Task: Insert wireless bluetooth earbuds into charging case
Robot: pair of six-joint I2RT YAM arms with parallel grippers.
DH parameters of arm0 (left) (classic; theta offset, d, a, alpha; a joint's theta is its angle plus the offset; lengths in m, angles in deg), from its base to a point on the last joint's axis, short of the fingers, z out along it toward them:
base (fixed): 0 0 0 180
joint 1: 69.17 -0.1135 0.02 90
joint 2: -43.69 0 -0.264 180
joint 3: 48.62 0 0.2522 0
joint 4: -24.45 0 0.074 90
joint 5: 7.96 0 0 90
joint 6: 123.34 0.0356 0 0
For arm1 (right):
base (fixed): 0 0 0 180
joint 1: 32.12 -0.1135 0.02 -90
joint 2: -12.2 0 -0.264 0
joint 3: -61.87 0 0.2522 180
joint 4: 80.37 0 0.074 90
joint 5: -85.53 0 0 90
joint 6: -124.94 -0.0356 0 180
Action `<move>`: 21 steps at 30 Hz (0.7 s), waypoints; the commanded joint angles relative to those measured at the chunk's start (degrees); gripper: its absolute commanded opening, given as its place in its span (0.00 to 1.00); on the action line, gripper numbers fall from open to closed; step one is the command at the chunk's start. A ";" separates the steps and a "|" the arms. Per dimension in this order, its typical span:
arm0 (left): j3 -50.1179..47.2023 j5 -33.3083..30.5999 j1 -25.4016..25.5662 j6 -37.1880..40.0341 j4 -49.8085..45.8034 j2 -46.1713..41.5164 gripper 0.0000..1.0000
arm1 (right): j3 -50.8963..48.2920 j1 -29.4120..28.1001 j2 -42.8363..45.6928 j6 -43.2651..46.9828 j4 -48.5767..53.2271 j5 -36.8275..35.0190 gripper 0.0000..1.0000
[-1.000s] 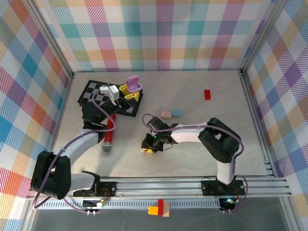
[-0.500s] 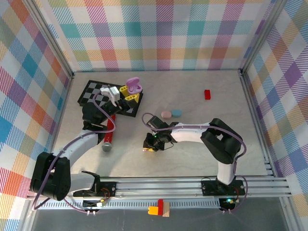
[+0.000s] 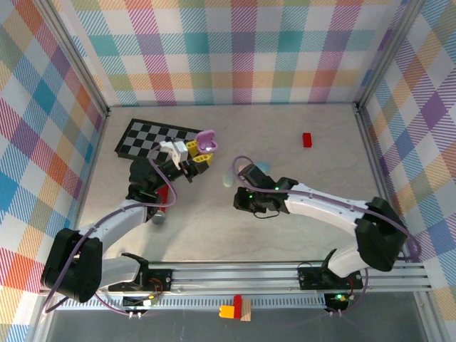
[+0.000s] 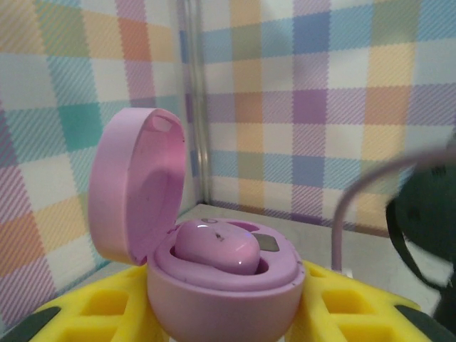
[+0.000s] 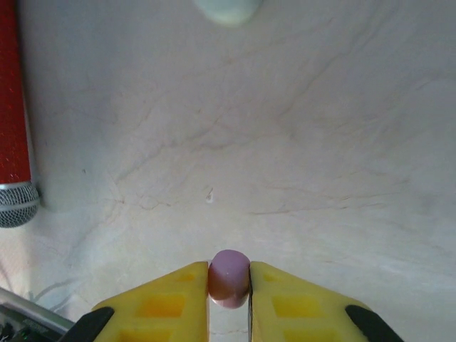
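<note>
Two grips, both closed on something. Left gripper [image 4: 222,324] clamps a glossy lilac-pink charging case [image 4: 221,288] between its yellow fingers [image 4: 85,313], lid [image 4: 135,189] hinged up to the left, one pink earbud [image 4: 216,247] seated in the well, plaid wall [image 4: 320,107] close beyond. Right gripper [image 5: 229,299] pinches a second earbud [image 5: 229,274], smooth and rounded, at its fingertips; bare marbled tabletop [image 5: 320,142] lies open ahead, red microphone [image 5: 14,107] far left, pale rounded object straight ahead.

The left gripper [image 3: 200,151] holds an open pink case [image 3: 206,141] beside the checkered mat [image 3: 146,135], a red block [image 3: 307,139] well apart.
</note>
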 commanded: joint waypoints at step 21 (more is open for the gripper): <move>-0.61 -1.01 11.80 6.25 6.57 15.66 0.38 | 11.97 5.32 14.35 15.25 18.14 -5.03 0.20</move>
